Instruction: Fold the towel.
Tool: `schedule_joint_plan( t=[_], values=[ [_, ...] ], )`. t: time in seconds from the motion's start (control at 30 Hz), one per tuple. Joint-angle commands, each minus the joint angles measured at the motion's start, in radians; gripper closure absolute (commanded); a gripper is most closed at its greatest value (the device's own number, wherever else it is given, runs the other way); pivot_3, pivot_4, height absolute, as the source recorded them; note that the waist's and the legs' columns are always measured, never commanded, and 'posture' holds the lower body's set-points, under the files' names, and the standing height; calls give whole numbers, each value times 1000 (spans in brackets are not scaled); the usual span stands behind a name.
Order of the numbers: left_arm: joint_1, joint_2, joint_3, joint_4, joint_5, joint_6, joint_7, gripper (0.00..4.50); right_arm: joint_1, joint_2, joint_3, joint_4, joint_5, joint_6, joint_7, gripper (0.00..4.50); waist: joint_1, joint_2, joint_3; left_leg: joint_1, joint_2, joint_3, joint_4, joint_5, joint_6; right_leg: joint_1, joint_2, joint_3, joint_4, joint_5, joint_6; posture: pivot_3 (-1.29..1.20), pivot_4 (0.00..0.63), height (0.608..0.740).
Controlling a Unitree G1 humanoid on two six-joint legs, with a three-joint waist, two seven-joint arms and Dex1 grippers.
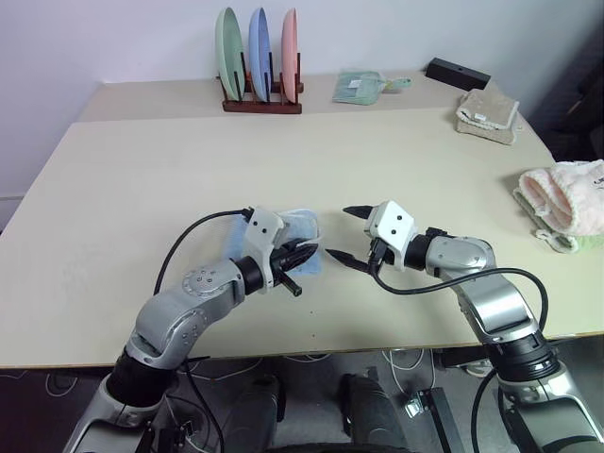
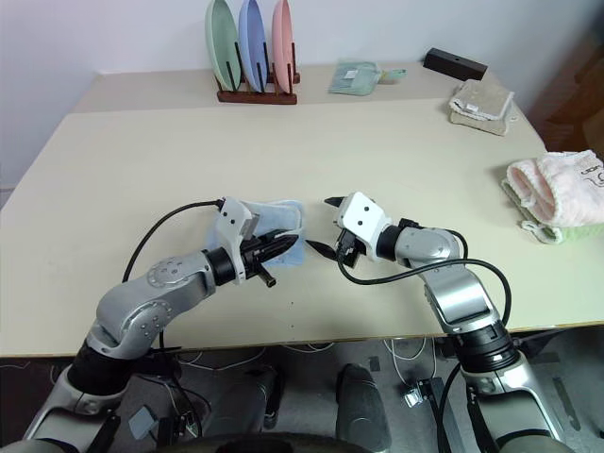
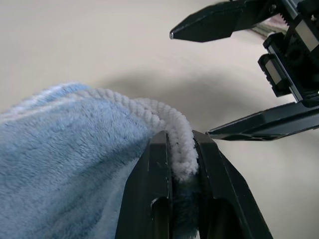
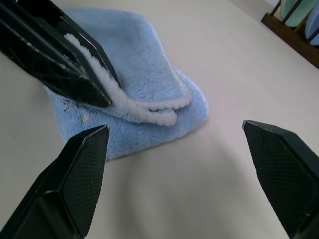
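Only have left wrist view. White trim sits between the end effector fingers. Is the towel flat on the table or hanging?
Observer: Neither quite. The towel lies on the table doubled over, and the left end effector pinches the top layer's trimmed edge.
Operator: Other arm touching it?
Observer: No. The right end effector is open, beside the towel and clear of it.
Operator: Any other cloth close by?
Observer: None close. A beige towel sits at the far right, and a pink towel at the table's right edge.
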State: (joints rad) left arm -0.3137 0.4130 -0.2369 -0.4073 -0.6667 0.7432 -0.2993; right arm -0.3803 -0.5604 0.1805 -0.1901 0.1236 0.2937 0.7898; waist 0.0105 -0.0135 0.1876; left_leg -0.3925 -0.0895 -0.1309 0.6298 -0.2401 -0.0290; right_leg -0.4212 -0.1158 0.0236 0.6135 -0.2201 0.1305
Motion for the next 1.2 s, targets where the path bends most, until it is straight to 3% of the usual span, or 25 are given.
schedule_joint_plan(
  t=[0.03,0.13,0.23,0.3,0.4,0.47,0.53,0.83,1.03,1.13,1.2],
  values=[
    [16,-7,72,-72,-31,18,-12,2053,-8,3,-13,-22,-3,-23,-5,112,-2,0,0,0,0,0,0,0,0,0,0,0,0,0,0,0,150,740],
    [68,11,180,-142,-98,47,-6,548,-14,-1,-21,-20,8,-7,2,112,-7,0,0,0,0,-2,-1,0,0,-1,0,0,0,0,0,0,150,740],
    [135,50,292,-206,-204,89,-19,492,-19,2,-38,-22,35,23,6,987,-9,0,0,0,1,-2,-1,0,0,-1,0,0,0,0,0,0,150,740],
    [192,92,379,-253,-281,99,-45,492,-27,11,-47,-34,60,42,9,1886,-7,0,0,0,1,-2,-1,0,0,-1,0,0,1,0,0,0,150,740],
    [221,112,497,-237,-292,68,-3,1348,-73,50,-49,-60,116,96,6,3529,-5,0,0,0,1,-2,0,0,0,-1,0,0,1,0,-1,0,150,740],
    [216,121,508,-216,-251,54,12,2350,-101,77,-48,-68,140,134,-2,4500,-4,0,0,0,1,-2,0,0,0,-1,0,0,1,-1,-3,0,150,740],
    [181,122,455,-171,-161,43,45,3365,-132,134,-18,-73,153,189,-31,4500,-2,0,0,0,1,-2,0,0,0,-1,0,0,1,-1,-4,0,150,740],
    [123,17,178,80,146,-92,12,3365,-146,246,225,163,-34,229,-118,4500,-3,0,0,0,-2,-2,-1,0,0,-2,0,0,1,1,-1,0,150,740],
    [179,13,160,104,228,-179,-40,3365,-113,245,209,217,-79,185,-161,4500,-9,1,-2,1,-1,-2,-2,0,-1,-2,0,0,2,1,-1,0,150,740],
    [214,-12,256,34,161,-219,-65,3409,-105,251,108,111,53,274,-114,3663,-6,1,-1,1,0,-2,-1,0,-1,-2,0,0,2,1,-1,0,150,740],
    [262,21,336,-10,149,-253,-97,3409,-105,250,27,35,145,388,-108,2790,-6,1,-1,0,0,-3,-1,0,-1,-2,0,0,2,1,-1,0,150,740]
  ],
)
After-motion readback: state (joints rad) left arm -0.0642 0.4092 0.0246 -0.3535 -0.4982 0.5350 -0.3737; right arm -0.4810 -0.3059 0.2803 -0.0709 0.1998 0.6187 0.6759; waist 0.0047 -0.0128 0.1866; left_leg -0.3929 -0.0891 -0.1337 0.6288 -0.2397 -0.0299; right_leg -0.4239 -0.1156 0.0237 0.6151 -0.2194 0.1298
